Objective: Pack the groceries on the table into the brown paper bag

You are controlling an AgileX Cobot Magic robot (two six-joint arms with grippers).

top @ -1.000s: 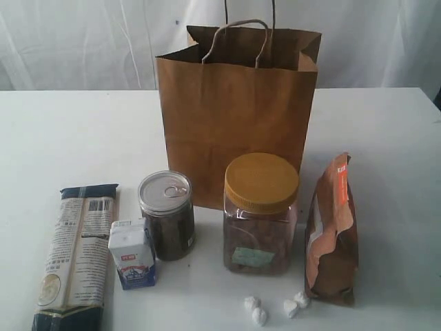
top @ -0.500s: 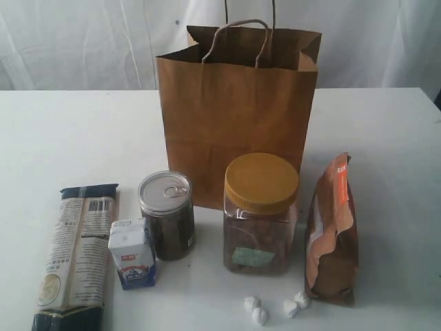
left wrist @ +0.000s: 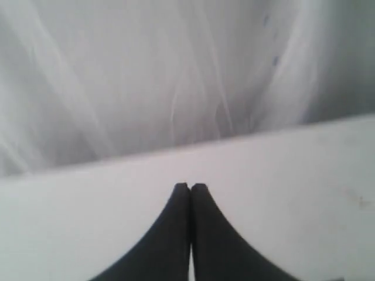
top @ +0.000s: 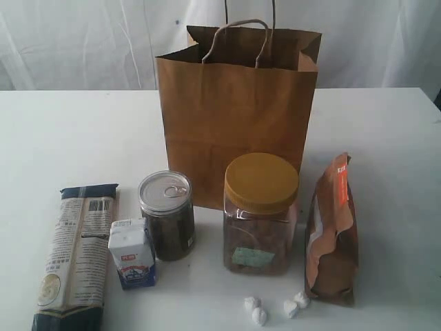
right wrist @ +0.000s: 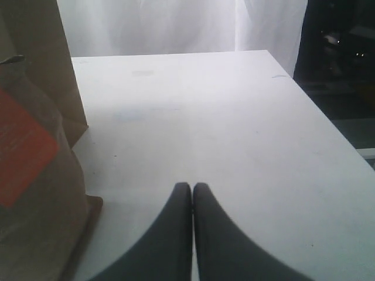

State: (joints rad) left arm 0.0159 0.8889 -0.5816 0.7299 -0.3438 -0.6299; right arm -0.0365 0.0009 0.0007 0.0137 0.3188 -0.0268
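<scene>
The brown paper bag stands upright and open at the middle back of the table. In front of it, from left: a dark-blue pasta packet lying flat, a small white carton, a pull-tab can, a yellow-lidded clear jar and a brown-orange pouch. Small white wrapped pieces lie at the front edge. Neither arm shows in the exterior view. My left gripper is shut and empty over bare table. My right gripper is shut and empty, with the pouch and the bag beside it.
A white curtain hangs behind the table. The table's right edge borders a dark area in the right wrist view. Bare tabletop lies left and right of the bag.
</scene>
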